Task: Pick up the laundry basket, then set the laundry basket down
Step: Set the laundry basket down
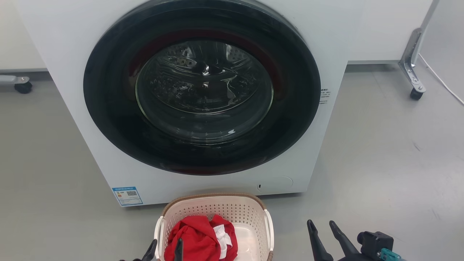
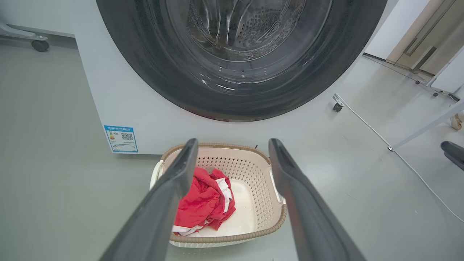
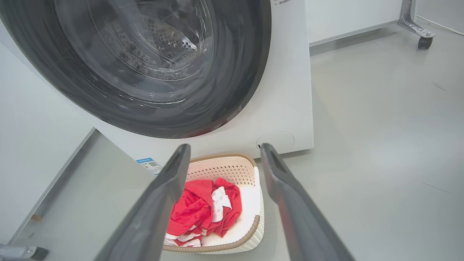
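The pick-up has not begun: the laundry basket (image 1: 224, 208) sits on the floor (image 1: 380, 163) just in front of the washer (image 1: 203, 101), below its round dark door, with a heap of red and white clothing (image 1: 199, 239) piled in its left half. The left claw (image 1: 165, 251) hangs over the basket's near left corner with its fingers spread wide and nothing between them; in the left wrist view the basket lies beyond the fingertips, apart from them. The right claw (image 1: 320, 224) is open and empty too, over bare floor to the right of the basket, and is not touching it.

This looks like the approach before the grasp. The next move probably calls for each claw to come down to its own white side handle, the left handle (image 1: 158, 232) and the right handle (image 1: 269, 226), close on it, and then for both arms to rise together so the basket stays level and the clothing does not slide out. The right claw has farther to go.

The floor is smooth pale grey. White walls stand behind the washer, a metal leg on a castor (image 1: 415, 92) stands at the right with a thin white cable (image 1: 442, 81) trailing past it, and another castor (image 1: 23, 87) sits at the far left
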Available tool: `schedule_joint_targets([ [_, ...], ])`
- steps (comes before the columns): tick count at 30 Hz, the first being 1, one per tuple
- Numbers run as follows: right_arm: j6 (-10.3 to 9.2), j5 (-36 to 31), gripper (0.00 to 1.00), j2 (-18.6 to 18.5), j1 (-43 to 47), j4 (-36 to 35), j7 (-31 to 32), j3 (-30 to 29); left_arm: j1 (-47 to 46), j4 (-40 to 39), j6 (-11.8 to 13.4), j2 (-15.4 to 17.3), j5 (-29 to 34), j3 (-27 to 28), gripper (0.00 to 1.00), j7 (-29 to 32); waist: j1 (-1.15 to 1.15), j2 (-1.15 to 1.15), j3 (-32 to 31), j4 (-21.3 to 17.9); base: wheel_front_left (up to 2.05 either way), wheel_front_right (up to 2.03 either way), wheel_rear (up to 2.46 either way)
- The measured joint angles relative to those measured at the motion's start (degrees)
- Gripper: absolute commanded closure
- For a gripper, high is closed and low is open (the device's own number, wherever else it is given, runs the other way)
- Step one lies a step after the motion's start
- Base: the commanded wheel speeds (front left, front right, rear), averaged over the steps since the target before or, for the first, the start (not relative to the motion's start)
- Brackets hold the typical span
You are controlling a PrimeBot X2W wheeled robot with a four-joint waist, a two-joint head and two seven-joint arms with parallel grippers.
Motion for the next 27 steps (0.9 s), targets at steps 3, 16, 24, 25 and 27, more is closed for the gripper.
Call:
schedule_joint_targets([
  [3,-0.07,-2.65,0.00,-0.21,2.45,-3.41,0.00,-1.99,1.82,-2.92,0.05,0.03,1.83,0.88,0.00,0.00,0.00,0.00,-0.09,-0.05,0.00,0.00,0.00],
  [16,-0.08,-13.39,0.00,0.05,10.32,-13.71,0.00,-13.14,7.12,-11.68,0.53,-0.01,6.00,6.43,0.00,-0.01,0.01,0.01,-0.48,-0.22,0.00,0.00,0.00],
  [24,-0.08,-18.90,0.00,2.00,13.57,-19.12,-0.01,-17.56,9.01,-15.08,0.56,-0.36,8.73,9.70,0.00,-0.01,0.01,0.01,-0.61,0.01,0.00,0.00,0.00],
  [25,-0.08,-19.52,0.00,2.18,13.82,-19.59,-0.01,-17.86,9.21,-15.21,0.57,-0.48,8.93,10.01,0.00,-0.01,0.01,0.01,-0.63,0.05,0.00,0.00,0.00],
  [27,-0.08,-20.43,0.00,2.66,14.34,-20.57,-0.01,-18.48,9.28,-15.58,0.57,-0.60,9.34,10.61,0.00,-0.01,0.01,0.01,-0.65,0.13,0.00,0.00,0.00],
])
